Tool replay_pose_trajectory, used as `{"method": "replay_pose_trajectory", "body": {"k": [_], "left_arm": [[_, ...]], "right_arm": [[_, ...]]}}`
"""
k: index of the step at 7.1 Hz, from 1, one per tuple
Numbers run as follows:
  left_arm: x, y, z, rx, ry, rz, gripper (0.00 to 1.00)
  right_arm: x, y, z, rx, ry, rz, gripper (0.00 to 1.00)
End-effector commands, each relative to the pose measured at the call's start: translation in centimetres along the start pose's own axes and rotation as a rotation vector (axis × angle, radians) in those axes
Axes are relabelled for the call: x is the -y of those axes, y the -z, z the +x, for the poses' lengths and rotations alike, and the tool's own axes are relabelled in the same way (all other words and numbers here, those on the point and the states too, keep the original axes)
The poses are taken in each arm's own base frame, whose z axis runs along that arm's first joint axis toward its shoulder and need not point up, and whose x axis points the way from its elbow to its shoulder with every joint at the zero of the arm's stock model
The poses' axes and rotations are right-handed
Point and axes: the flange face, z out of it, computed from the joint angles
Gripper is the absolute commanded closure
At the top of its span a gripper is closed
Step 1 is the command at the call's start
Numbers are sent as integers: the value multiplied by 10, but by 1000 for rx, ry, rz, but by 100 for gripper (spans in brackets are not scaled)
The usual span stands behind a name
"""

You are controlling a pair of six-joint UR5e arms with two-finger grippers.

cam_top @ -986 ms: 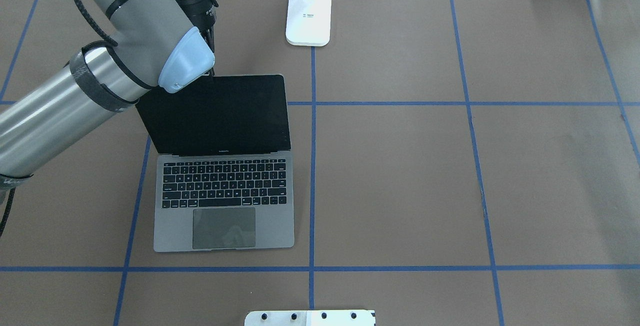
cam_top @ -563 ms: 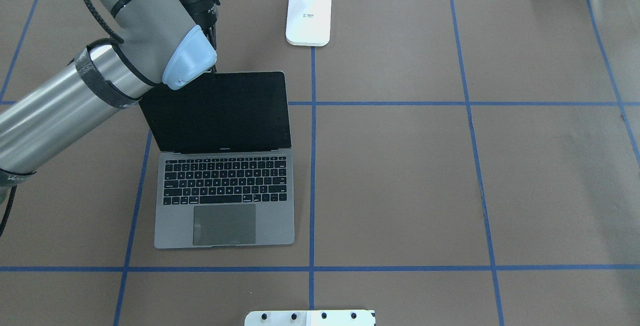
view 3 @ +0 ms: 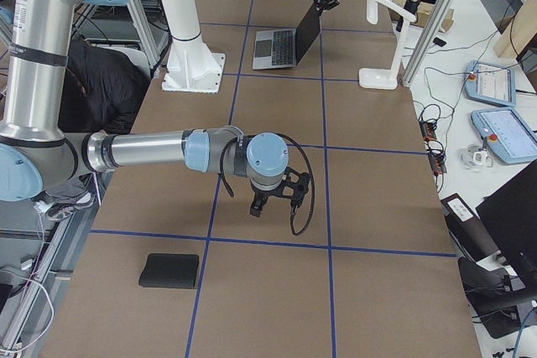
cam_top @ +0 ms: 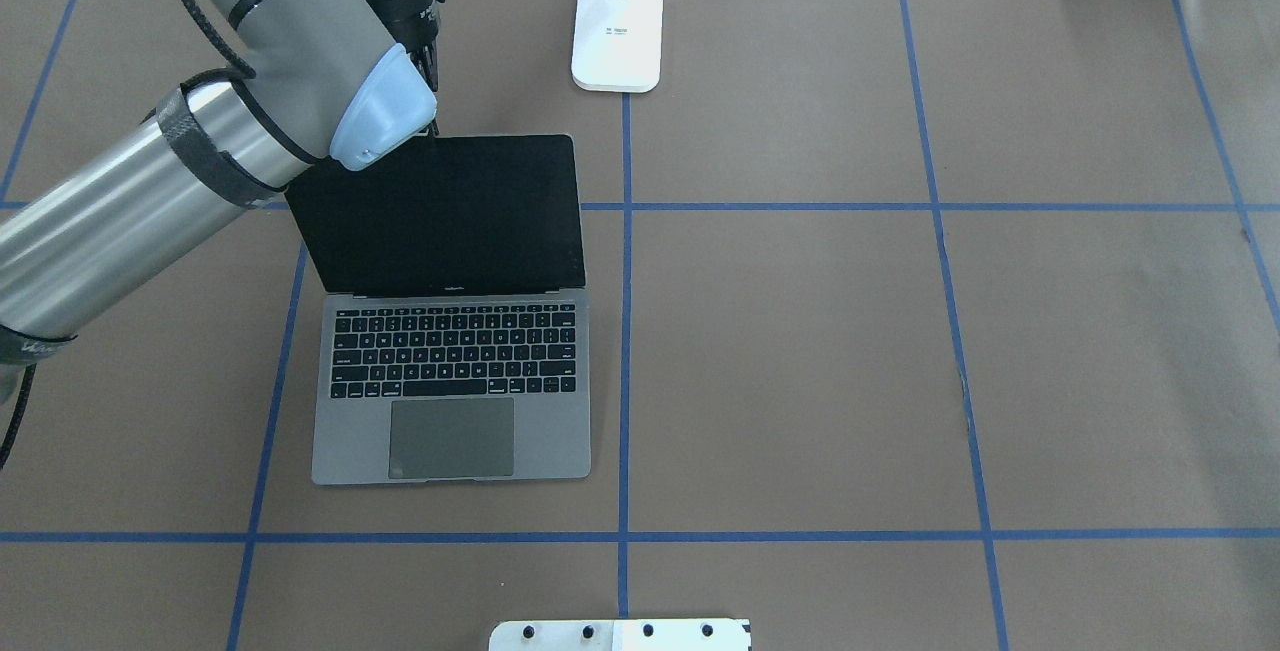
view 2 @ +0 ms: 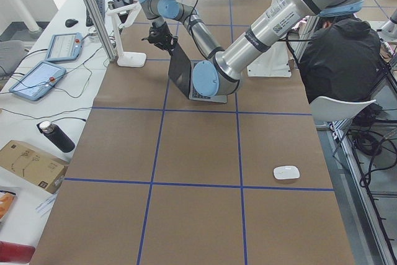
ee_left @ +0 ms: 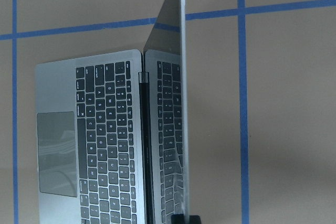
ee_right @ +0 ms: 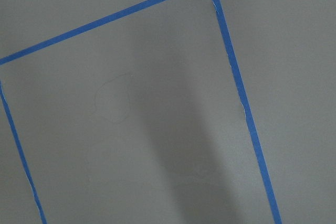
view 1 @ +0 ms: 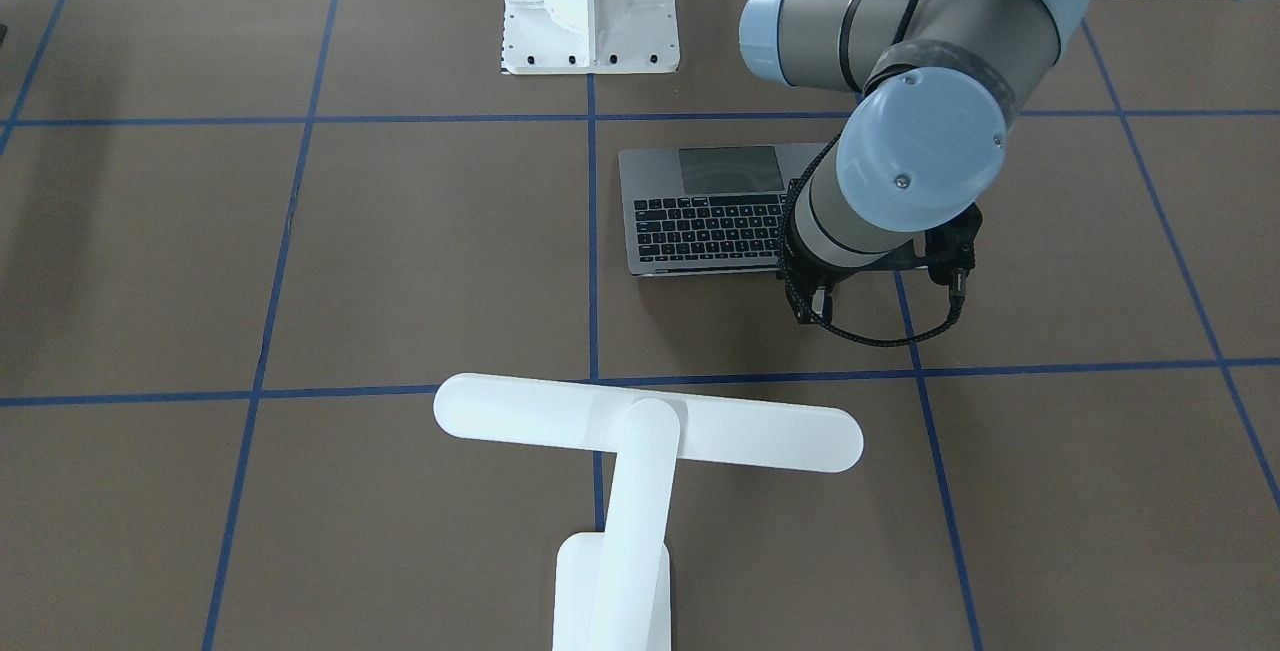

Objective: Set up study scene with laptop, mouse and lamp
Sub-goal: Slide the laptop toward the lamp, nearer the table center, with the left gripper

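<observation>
A slim dark-grey metal laptop sits open on a brown paper-covered table marked with blue tape lines. It lies in the robot's left half of the table, its trackpad edge towards the white bolted robot pedestal. Its black glossy screen stands steeply raised.

The left tool reaches down from above and is clamped on the top edge of the lid, near its middle. In the left wrist view the thin lid edge runs straight between the two black fingertips.

A white T-shaped desk lamp stands at the far edge of the table beyond the laptop, apart from it. Its long flat bar head hangs above the table on the far side of the lid.

A small white oval computer mouse lies towards the table's left end, well apart from the laptop.

The right tool hovers over bare table towards the right end. It is open. A black square mat lies near it.
</observation>
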Motion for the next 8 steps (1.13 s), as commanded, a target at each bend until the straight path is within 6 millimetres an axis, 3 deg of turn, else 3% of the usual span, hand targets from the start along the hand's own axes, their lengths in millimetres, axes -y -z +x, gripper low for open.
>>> {"method": "replay_pose_trajectory", "body": {"k": [1, 5, 8], "left_arm": [[-1, -9, 16, -2, -1, 0, 100], [5, -10, 25, -14, -3, -5, 100], [11, 1, 30, -32, -5, -4, 100]], "right_arm": [[0, 0, 0, 0, 0, 0, 0], [0, -1, 0, 1, -1, -1, 0], [1, -4, 4, -1, -9, -8, 0]]}}
